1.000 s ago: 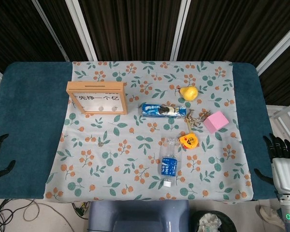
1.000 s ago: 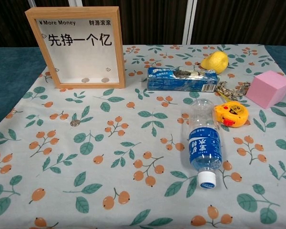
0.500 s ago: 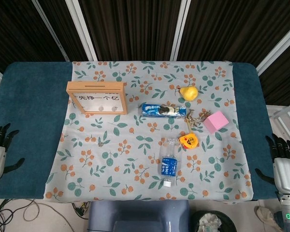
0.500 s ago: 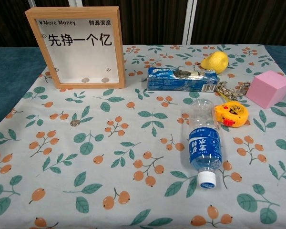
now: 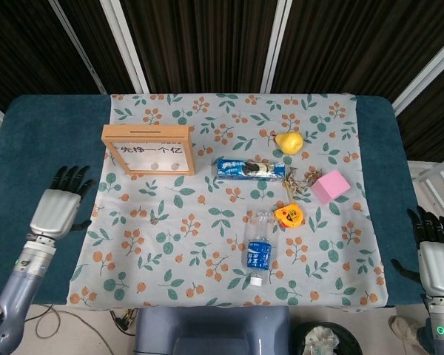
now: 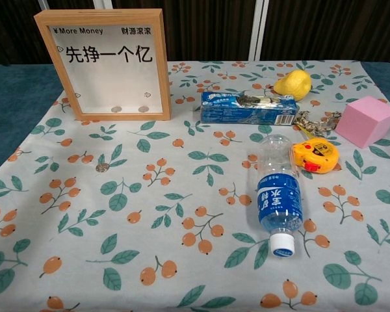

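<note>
The left robot hand (image 5: 59,205) is hovering empty, fingers spread, over the desk's (image 5: 29,148) blue edge — nearest the wooden frame (image 5: 148,149) and small coin (image 5: 155,219) — apparently approaching, needing an inward reach, while the right robot hand (image 5: 432,255) is waiting open.

The right hand (image 5: 434,255) is partly cut off by the head view's edge.

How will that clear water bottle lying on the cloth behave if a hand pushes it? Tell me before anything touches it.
The water bottle lies on its side, so a sideways push would probably roll it. It looks empty and clear, so likely light and easily dented. Its smooth plastic and label may slip in a loose grip.
</note>
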